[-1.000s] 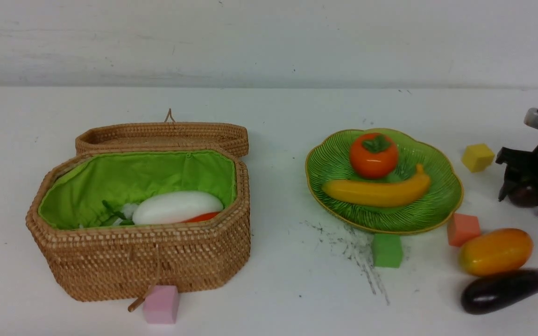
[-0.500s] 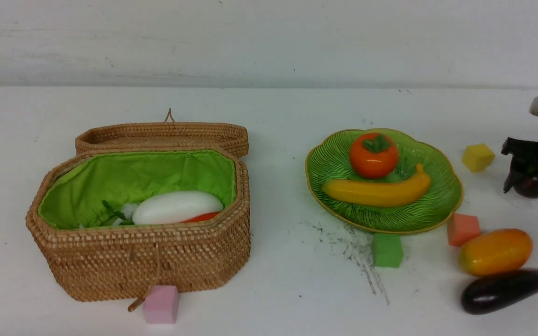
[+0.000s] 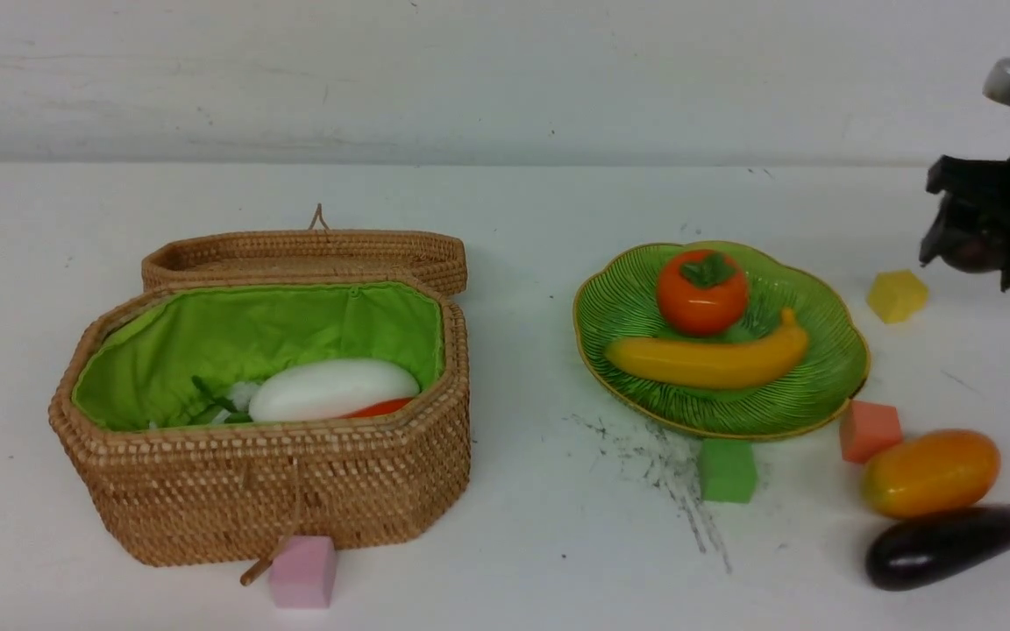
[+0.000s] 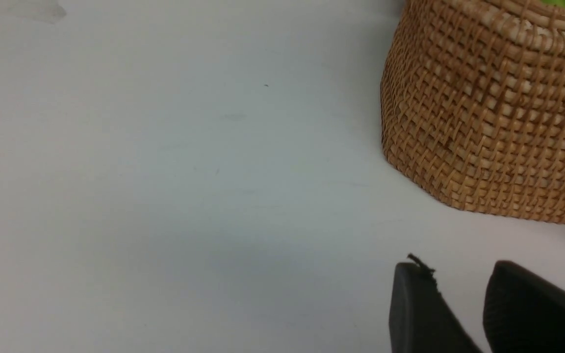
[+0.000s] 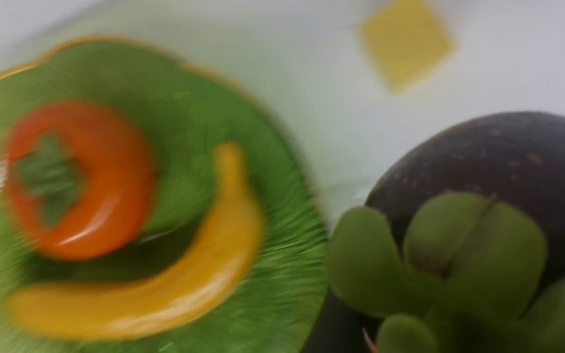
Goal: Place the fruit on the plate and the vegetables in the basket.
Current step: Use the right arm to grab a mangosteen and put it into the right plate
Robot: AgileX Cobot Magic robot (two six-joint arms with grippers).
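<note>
My right gripper hangs above the table's right edge, shut on the dark purple mangosteen, whose green leaf cap faces the wrist camera. To the gripper's left, the green plate holds the persimmon and the banana. Near the front right, the mango and the eggplant lie on the table. The open wicker basket at the left holds the white radish and a red-orange piece. My left gripper is open, low over the table, beside the basket wall.
Foam cubes lie about: yellow below my right gripper, orange and green at the plate's front rim, pink in front of the basket. The basket's lid lies open behind it. Dark scuff marks lie in front of the plate.
My right gripper has risen from table level with the mangosteen in it and now hangs higher, above the yellow cube. Everything else stays put.
</note>
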